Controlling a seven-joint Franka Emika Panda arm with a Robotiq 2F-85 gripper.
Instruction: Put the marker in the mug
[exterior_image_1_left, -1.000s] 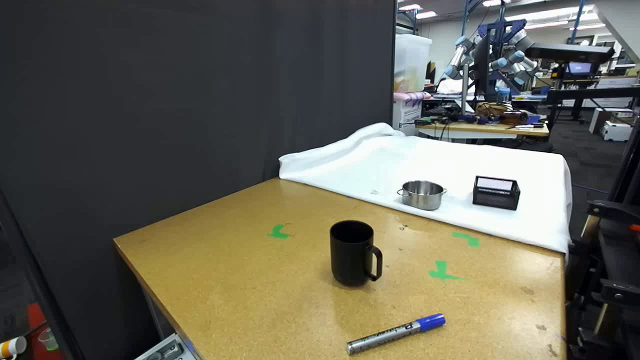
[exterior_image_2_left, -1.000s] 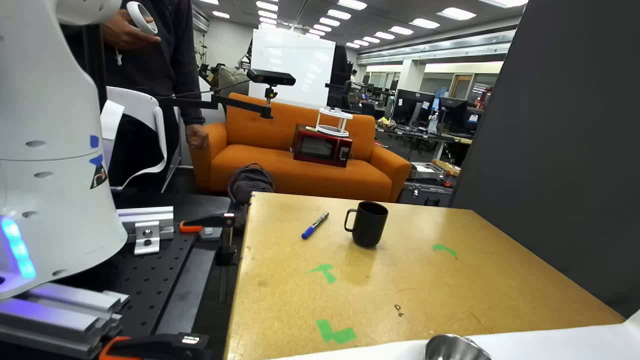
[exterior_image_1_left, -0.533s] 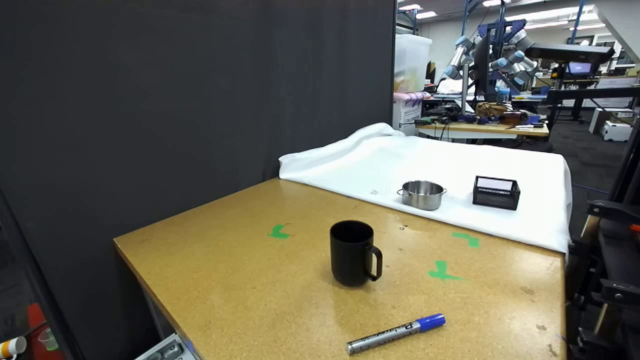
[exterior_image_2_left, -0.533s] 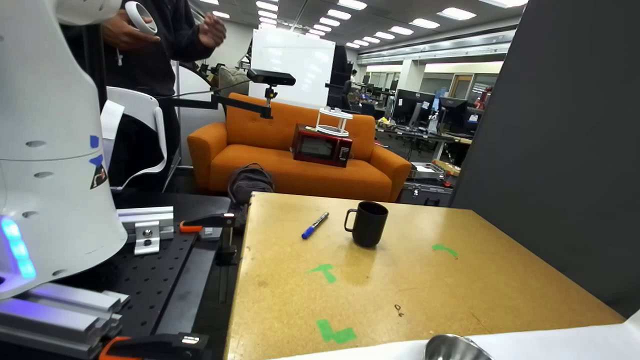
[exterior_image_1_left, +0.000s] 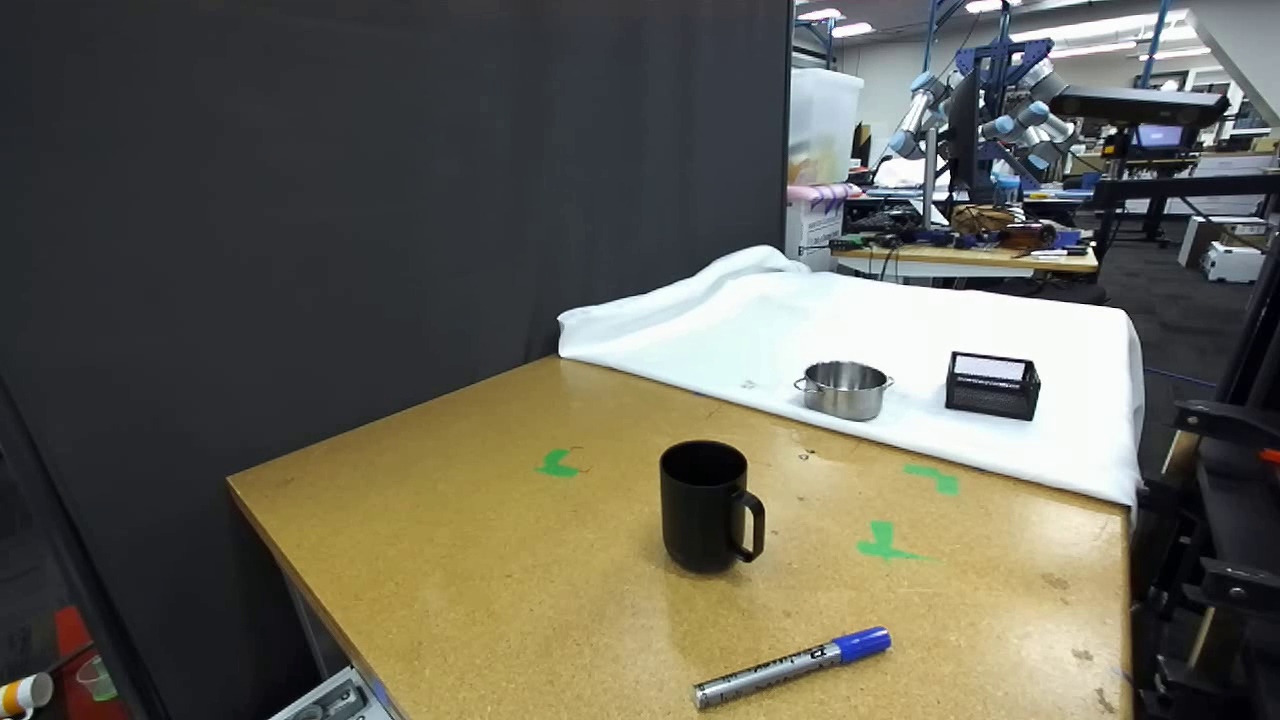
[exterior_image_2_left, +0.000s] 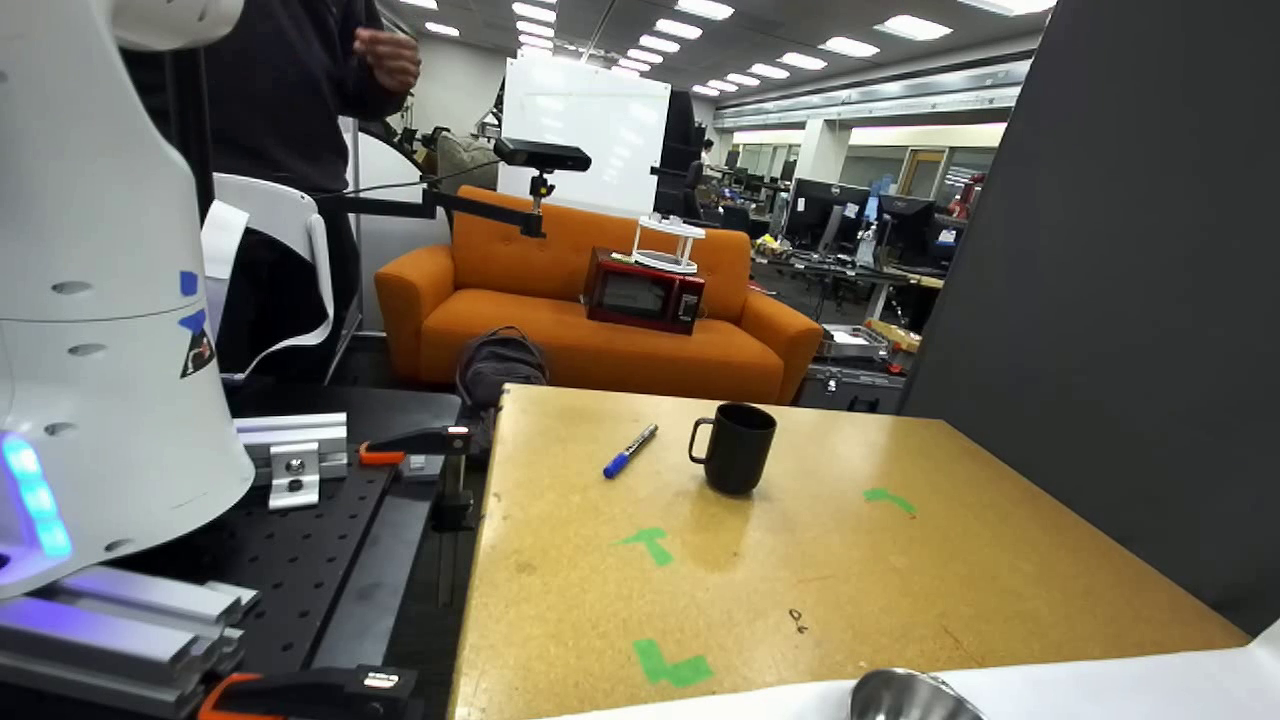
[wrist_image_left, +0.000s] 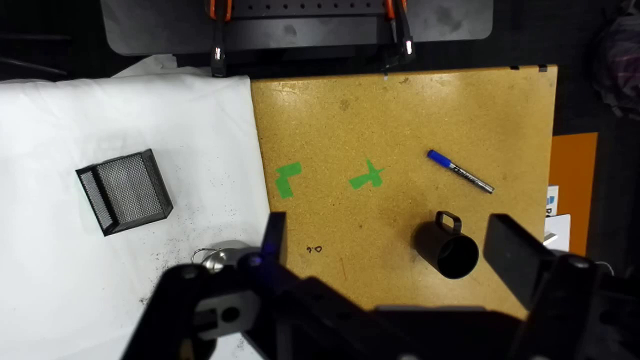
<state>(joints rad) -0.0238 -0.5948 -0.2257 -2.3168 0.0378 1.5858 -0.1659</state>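
The marker (exterior_image_1_left: 791, 668) lies flat on the wooden table, silver with a blue cap. It also shows in an exterior view (exterior_image_2_left: 630, 451) and in the wrist view (wrist_image_left: 460, 172). The black mug (exterior_image_1_left: 703, 508) stands upright beside it, its handle on the marker's side. It also shows in an exterior view (exterior_image_2_left: 739, 449) and in the wrist view (wrist_image_left: 446, 248). My gripper (wrist_image_left: 388, 234) is open and empty, high above the table. In the wrist view the mug appears between the fingers and the marker beyond them. The gripper is out of both exterior views.
A metal bowl (exterior_image_1_left: 846, 390) and a black mesh box (exterior_image_1_left: 992, 386) stand on the white cloth (exterior_image_1_left: 720, 330) beside the wooden table (exterior_image_1_left: 450, 520). A dark partition (exterior_image_1_left: 400, 200) runs along one side. Clamps (exterior_image_2_left: 415, 446) sit near the robot base.
The marker, mug and visible robot base have not moved. In the background, the person raised a hand; the white ring-shaped controller has gone out of sight.
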